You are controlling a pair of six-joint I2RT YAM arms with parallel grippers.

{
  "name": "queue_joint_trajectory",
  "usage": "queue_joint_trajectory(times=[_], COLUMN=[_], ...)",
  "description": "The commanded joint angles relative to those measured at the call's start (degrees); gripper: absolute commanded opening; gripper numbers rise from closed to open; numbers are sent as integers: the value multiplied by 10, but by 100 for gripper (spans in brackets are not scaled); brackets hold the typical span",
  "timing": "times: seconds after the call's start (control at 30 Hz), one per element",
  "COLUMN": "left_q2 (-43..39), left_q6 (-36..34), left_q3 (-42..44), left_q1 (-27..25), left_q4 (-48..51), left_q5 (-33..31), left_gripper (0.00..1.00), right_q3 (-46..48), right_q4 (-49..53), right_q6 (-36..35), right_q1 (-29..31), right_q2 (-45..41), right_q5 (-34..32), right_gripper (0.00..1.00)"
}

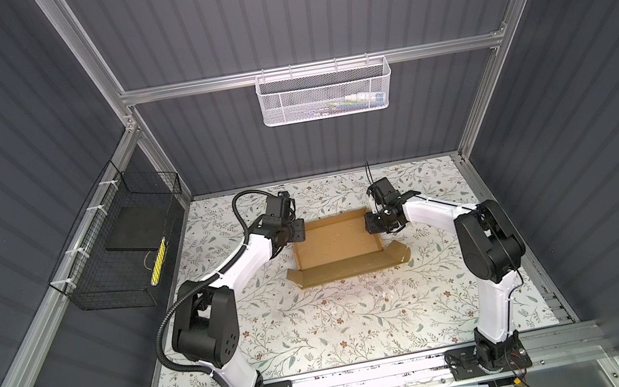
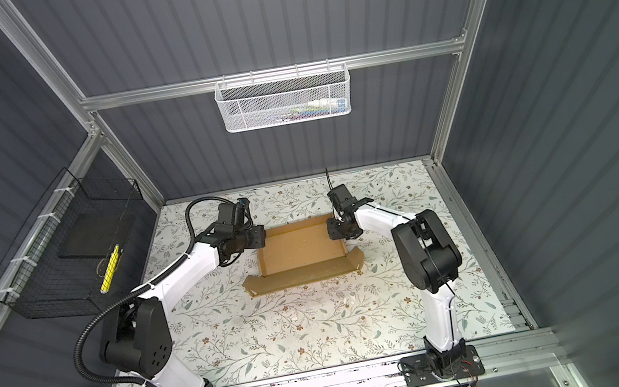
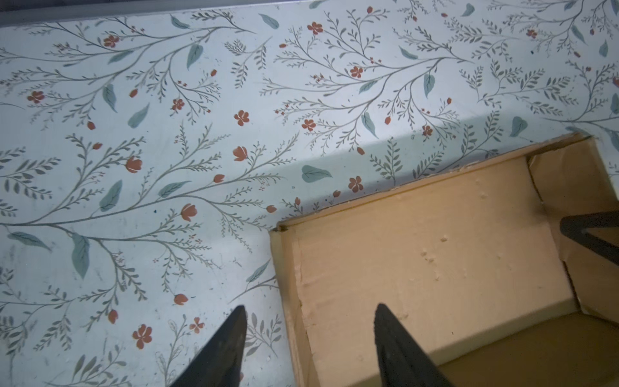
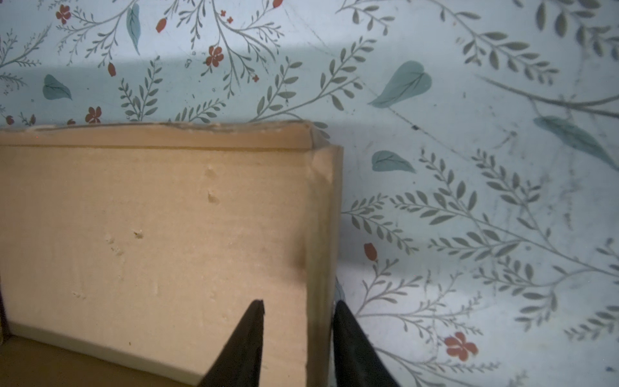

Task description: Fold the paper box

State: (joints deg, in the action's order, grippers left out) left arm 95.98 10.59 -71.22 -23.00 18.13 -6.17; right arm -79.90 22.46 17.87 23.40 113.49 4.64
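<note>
The paper box is brown cardboard, a shallow open tray at mid-table in both top views. Its left, right and far walls stand up. Its long front flap lies flat on the table. My left gripper is open and hovers well above the left wall, with neither finger down in the tray. My right gripper is open and straddles the right wall. Its outer finger sits against the wall and its inner finger stands clear of it. The left wrist view shows a right finger at the right wall.
The floral tabletop surrounds the box. A black wire basket hangs on the left wall and holds a dark pad and a yellow item. A white mesh basket hangs on the back rail. Aluminium frame posts edge the table.
</note>
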Motion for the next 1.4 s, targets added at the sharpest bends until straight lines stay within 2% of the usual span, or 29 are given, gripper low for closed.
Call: queue_joint_trajectory(times=[0.0,0.23,0.43,0.57,0.73,0.83,1.1,1.2,1.37], left_q2=[-35,-116,-199,-257,-338,-378,-417,-425,-461], left_q6=[-8,4,54,83,130,149,158,166,222], left_q3=[-1,45,147,206,277,314,326,327,364], left_q1=[22,41,41,41,40,40,40,40,40], left_q4=[2,9,5,16,27,44,91,101,98], left_q5=[0,9,28,39,83,84,33,39,68], left_gripper=[62,62,61,60,60,60,59,59,54], right_q3=[3,4,-2,-8,-4,3,1,3,4], right_q4=[7,7,6,10,15,13,13,15,23], right_q6=[4,4,7,6,3,3,3,1,-5], right_q1=[2,1,0,-3,-7,-8,-13,-13,-14], right_q2=[-13,-20,-29,-33,-53,-67,-78,-84,-98], right_q5=[5,4,7,7,5,4,11,8,4], right_gripper=[42,56,61,62,64,65,65,65,65])
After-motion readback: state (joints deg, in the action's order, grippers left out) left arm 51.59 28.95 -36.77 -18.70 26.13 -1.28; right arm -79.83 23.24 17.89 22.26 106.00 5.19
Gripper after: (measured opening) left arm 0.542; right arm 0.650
